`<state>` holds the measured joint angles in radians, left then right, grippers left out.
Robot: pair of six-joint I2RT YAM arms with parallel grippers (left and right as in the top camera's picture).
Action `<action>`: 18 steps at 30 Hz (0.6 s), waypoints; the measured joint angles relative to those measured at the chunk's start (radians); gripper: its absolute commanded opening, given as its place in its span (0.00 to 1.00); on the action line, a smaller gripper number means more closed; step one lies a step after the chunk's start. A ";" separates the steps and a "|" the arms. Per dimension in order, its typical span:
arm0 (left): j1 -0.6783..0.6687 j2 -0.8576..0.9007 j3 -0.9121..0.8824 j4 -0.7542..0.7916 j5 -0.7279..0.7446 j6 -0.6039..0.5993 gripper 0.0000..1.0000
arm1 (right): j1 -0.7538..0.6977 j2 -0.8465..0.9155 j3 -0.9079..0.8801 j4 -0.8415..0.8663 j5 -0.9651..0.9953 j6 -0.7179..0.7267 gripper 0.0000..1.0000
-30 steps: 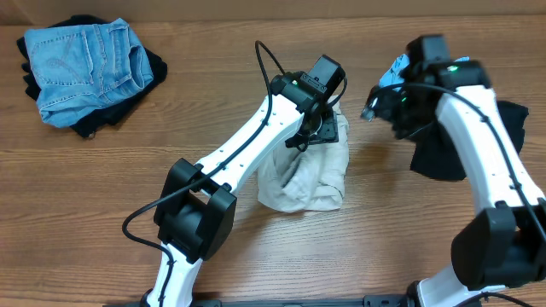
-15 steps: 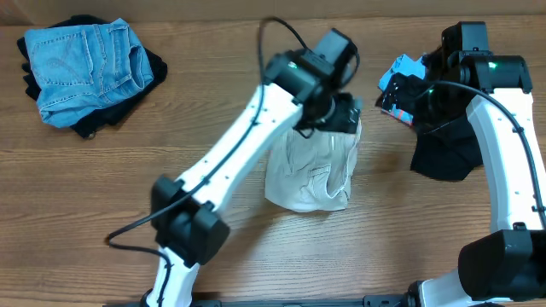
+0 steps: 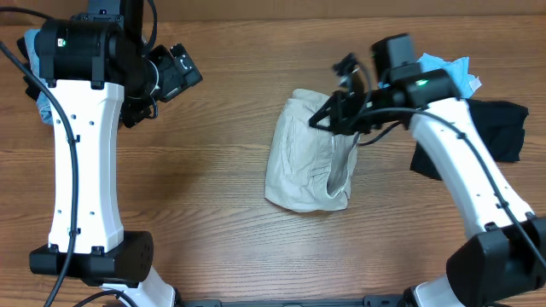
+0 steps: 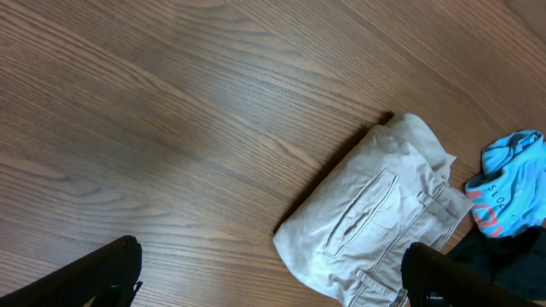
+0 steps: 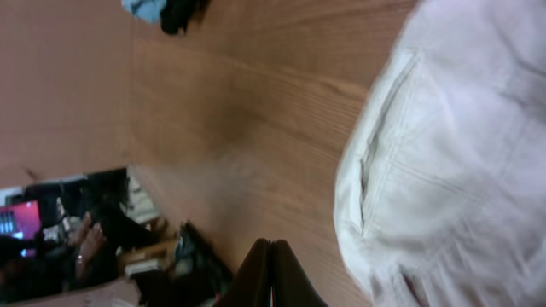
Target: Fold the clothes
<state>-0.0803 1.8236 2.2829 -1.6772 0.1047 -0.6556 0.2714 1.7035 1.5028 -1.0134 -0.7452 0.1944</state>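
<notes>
The clothes lie spread over the wooden table. Folded cream trousers (image 3: pixel 309 166) sit in the middle, pocket stitching up, also seen in the left wrist view as trousers (image 4: pixel 375 213). My right gripper (image 3: pixel 324 119) hovers at their upper right edge, its fingers (image 5: pixel 271 273) shut together with nothing between them, beside the trousers (image 5: pixel 452 153). My left gripper (image 3: pixel 175 72) is raised at the far left, well apart from the trousers. It stands open (image 4: pixel 269 249) and empty.
A light-blue tee (image 3: pixel 448 68) and a black garment (image 3: pixel 495 128) lie at the right, under my right arm. Blue denim (image 5: pixel 147 8) on a black piece lies far left, mostly hidden overhead by my left arm.
My left gripper let go of the trousers, opened wide and swung up to the far left. My right arm moved left to the trousers' edge and shut its jaws.
</notes>
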 measured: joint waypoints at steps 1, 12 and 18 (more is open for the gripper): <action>0.000 0.000 0.000 0.000 0.001 0.000 1.00 | 0.020 0.011 -0.025 0.041 0.002 0.018 0.04; 0.000 0.000 0.000 -0.009 0.007 0.026 1.00 | -0.011 0.203 -0.157 0.116 0.012 -0.060 0.04; 0.000 0.000 0.000 -0.010 0.006 0.030 1.00 | -0.075 0.331 -0.158 0.111 0.000 -0.134 0.04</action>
<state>-0.0807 1.8236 2.2829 -1.6871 0.1108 -0.6254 0.1963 2.0346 1.3453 -0.9024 -0.7448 0.0605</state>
